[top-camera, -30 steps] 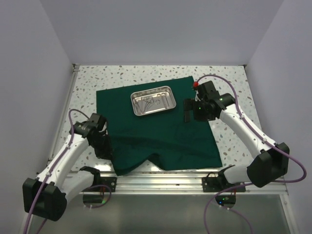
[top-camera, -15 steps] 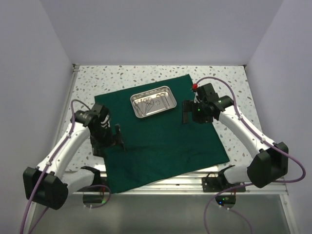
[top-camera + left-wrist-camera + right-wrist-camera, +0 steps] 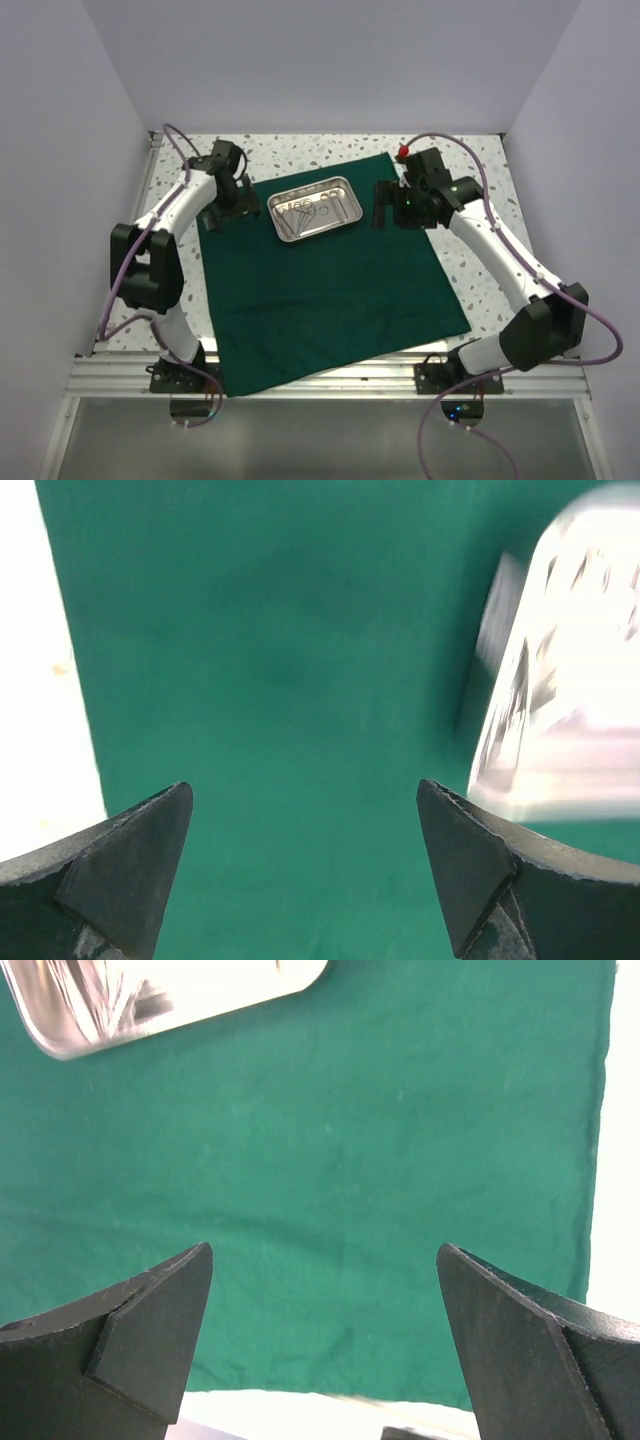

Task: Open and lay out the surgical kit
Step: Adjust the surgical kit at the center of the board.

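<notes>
Since the drape (image 3: 330,300) lies flat, tray (image 3: 355,207) at its 12 o'clock, unwrapping looks done; my left gripper (image 3: 305,860) and right gripper (image 3: 325,1330) hang spread, empty, at the tray's 9 and 3. Next, probably: draw both arms back to rest.

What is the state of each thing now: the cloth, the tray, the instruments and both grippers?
green cloth, unfolded, spread flat on the table.
steel tray, upright and uncovered, resting on the far part of the cloth.
instruments, lying inside the tray.
left gripper, open, empty, above the cloth to the left of the tray.
right gripper, open, empty, above the cloth to the right of the tray.
</notes>
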Robot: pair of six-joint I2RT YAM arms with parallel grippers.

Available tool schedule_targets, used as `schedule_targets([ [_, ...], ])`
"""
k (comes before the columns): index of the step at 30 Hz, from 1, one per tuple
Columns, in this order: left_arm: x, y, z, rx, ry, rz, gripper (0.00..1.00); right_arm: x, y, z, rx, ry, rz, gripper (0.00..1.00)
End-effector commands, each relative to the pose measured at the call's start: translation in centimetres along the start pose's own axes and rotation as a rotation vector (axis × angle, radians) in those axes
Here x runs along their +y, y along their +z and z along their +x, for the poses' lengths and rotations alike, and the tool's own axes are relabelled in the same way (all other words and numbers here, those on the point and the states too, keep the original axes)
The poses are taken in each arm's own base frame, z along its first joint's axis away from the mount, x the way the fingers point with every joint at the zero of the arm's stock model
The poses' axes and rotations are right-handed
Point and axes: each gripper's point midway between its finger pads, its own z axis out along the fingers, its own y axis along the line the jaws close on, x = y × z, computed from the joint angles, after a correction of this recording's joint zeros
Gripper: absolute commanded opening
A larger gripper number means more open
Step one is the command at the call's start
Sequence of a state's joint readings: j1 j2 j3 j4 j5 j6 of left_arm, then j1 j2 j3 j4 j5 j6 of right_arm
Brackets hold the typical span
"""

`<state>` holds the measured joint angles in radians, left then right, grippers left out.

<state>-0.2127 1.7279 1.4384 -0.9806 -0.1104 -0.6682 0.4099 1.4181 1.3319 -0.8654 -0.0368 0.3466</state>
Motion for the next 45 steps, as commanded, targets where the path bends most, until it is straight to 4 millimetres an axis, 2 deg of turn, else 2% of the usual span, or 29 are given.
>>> schedule_targets([
  [1, -1.5, 0.4, -8.7, -0.251, -0.081, 0.049, 0.98, -1.1, -0.2, -3.7, -0.064, 0.049, 0.033, 0.99],
  [2, -1.4, 1.3, -9.5, -0.256, -0.095, 0.053, 0.97, -1.0, -0.1, -4.1, -0.059, 0.061, 0.014, 0.99],
  [3, -0.5, 1.5, -11.3, -0.285, -0.113, 0.045, 0.96, -1.2, -0.8, -5.4, -0.077, 0.077, 0.012, 0.99],
  [4, 0.0, 1.8, -12.1, -0.297, -0.122, 0.033, 0.95, -1.3, -0.4, -5.7, -0.064, 0.08, 0.018, 0.99],
  [5, 1.5, 3.1, -12.9, -0.282, -0.141, 0.007, 0.95, -1.2, -0.7, -6.2, -0.069, 0.079, 0.017, 0.99],
  [6, 2.1, 3.3, -13.7, -0.285, -0.142, 0.006, 0.94, -1.1, -1.5, -7.1, -0.087, 0.078, 0.018, 0.99],
  [7, 2.6, 3.8, -14.5, -0.298, -0.146, 0.018, 0.94, -1.1, -1.6, -7.3, -0.089, 0.076, 0.019, 0.99],
  [8, 4.8, 4.9, -14.8, -0.285, -0.175, 0.004, 0.91, -1.0, -1.9, -7.4, -0.093, 0.076, 0.017, 0.99],
  [10, 5.6, 5.7, -15.5, -0.302, -0.182, 0.05, 0.88, -1.1, -2.1, -7.3, -0.091, 0.076, 0.02, 0.99],
  [11, 7.2, 6.8, -14.9, -0.284, -0.202, 0.046, 0.88, -1.2, -2.1, -6.9, -0.083, 0.077, 0.024, 0.99],
  [13, 7.3, 7.6, -15.2, -0.299, -0.196, 0.102, 0.88, -1.4, -2.1, -6.5, -0.074, 0.085, 0.031, 0.99],
  [15, 8.4, 9.2, -14.1, -0.279, -0.193, 0.094, 0.88, -1.5, -1.8, -5.7, -0.056, 0.091, 0.029, 0.99],
  [16, 8.4, 9.6, -14.3, -0.297, -0.191, 0.099, 0.88, -1.4, -1.6, -5.4, -0.045, 0.094, 0.021, 0.99],
  [18, 8.6, 10.9, -12.9, -0.263, -0.193, 0.124, 0.87, -1.5, -1.4, -4.9, -0.027, 0.094, 0.025, 0.99],
  [19, 8.6, 11.3, -13.1, -0.276, -0.194, 0.137, 0.87, -1.6, -1.5, -4.7, -0.024, 0.092, 0.031, 0.99],
  [20, 8.7, 12.2, -12.1, -0.252, -0.194, 0.155, 0.87, -1.8, -1.5, -4.5, -0.019, 0.089, 0.039, 0.99],
  [25, 8.5, 14.3, -11.0, -0.238, -0.202, 0.184, 0.84, -2.7, -1.5, -3.5, 0.008, 0.071, 0.08, 0.99],
  [28, 8.7, 16.1, -10.1, -0.212, -0.215, 0.179, 0.73, -2.9, -1.4, -3.1, 0.02, 0.075, 0.086, 0.99],
  [29, 9.1, 16.5, -10.2, -0.213, -0.214, 0.154, 0.67, -3.0, -1.4, -3.0, 0.024, 0.075, 0.09, 0.99],
  [31, 8.3, 17.1, -10.2, -0.21, -0.197, 0.169, 0.54, -3.1, -1.5, -2.8, 0.028, 0.075, 0.096, 0.99],
  [32, 7.9, 16.9, -11.3, -0.227, -0.194, 0.18, 0.37, -3.2, -1.4, -2.6, 0.034, 0.074, 0.099, 0.99],
  [33, 7.9, 17.1, -11.2, -0.203, -0.196, 0.169, 0.21, -3.2, -1.4, -2.5, 0.036, 0.076, 0.103, 0.99],
  [34, 7.6, 17.4, -12.3, -0.211, -0.197, 0.173, 0.02, -3.3, -1.4, -2.4, 0.04, 0.076, 0.106, 0.99],
  [37, 7.0, 17.8, -13.1, -0.209, -0.199, 0.19, 0.0, -3.4, -1.4, -2.0, 0.049, 0.075, 0.108, 0.99],
  [41, 5.1, 18.4, -14.2, -0.22, -0.19, 0.258, 0.0, -3.8, -1.2, -1.9, 0.046, 0.074, 0.127, 0.99],
  [42, 4.5, 19.6, -13.5, -0.183, -0.18, 0.251, 0.0, -3.8, -1.1, -1.9, 0.049, 0.076, 0.129, 0.99],
  [43, 3.4, 19.2, -15.6, -0.217, -0.168, 0.263, 0.0, -3.9, -1.0, -1.9, 0.049, 0.078, 0.132, 0.99],
  [45, 1.4, 19.6, -17.6, -0.225, -0.144, 0.274, 0.0, -4.0, -0.5, -1.9, 0.055, 0.076, 0.139, 0.99],
])
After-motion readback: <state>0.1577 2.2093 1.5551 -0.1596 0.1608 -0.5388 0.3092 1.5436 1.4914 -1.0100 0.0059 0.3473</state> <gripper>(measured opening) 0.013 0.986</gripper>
